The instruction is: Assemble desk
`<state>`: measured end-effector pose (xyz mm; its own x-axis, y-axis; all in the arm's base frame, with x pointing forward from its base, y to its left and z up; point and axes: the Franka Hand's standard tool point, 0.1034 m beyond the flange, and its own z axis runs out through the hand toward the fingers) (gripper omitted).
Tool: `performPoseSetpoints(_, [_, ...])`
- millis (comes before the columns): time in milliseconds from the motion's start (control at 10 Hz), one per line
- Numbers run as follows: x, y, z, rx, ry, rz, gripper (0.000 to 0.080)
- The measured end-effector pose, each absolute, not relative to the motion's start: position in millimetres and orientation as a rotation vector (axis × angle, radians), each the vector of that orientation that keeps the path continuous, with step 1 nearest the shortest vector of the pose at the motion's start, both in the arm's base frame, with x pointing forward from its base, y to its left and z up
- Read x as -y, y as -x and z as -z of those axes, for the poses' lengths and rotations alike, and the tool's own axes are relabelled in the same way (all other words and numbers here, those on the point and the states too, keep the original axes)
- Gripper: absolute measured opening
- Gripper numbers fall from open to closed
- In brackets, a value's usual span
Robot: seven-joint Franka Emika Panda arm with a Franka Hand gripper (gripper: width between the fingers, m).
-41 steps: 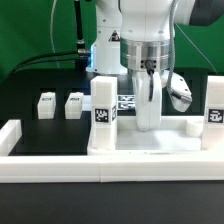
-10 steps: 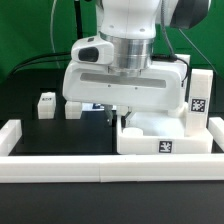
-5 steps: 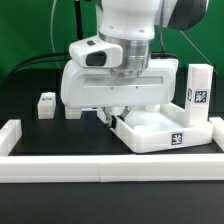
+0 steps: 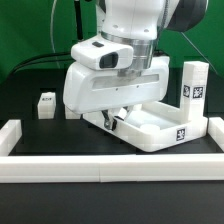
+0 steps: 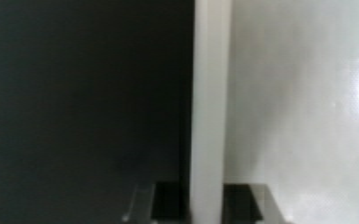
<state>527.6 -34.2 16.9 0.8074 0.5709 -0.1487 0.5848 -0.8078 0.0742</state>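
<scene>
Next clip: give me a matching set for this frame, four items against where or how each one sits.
1 tabletop panel
2 loose leg
3 mounted leg
4 border wall

A lying on the black table, exterior view's left
B running along the front
C held by the gripper
D upright at the exterior view's right

Pairs: 1-C, 2-A, 3-D, 4-B

The desk panel [image 4: 165, 135] lies on the tabletop [image 4: 30, 135] toward the exterior view's right, behind the border wall [image 4: 100, 170], with 1 leg [image 4: 193, 85] upright at its far right corner. Its left rim sits between the 2 fingers [image 5: 163, 205]. A loose leg [image 4: 45, 104] rests well apart on the left.
</scene>
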Motion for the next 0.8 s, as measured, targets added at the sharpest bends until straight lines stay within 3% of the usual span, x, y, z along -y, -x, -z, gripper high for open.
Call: performPoseSetpoints(800, [1.4, -552.5, -16.2, -1.573, -2.558, 0.219, 0.0063])
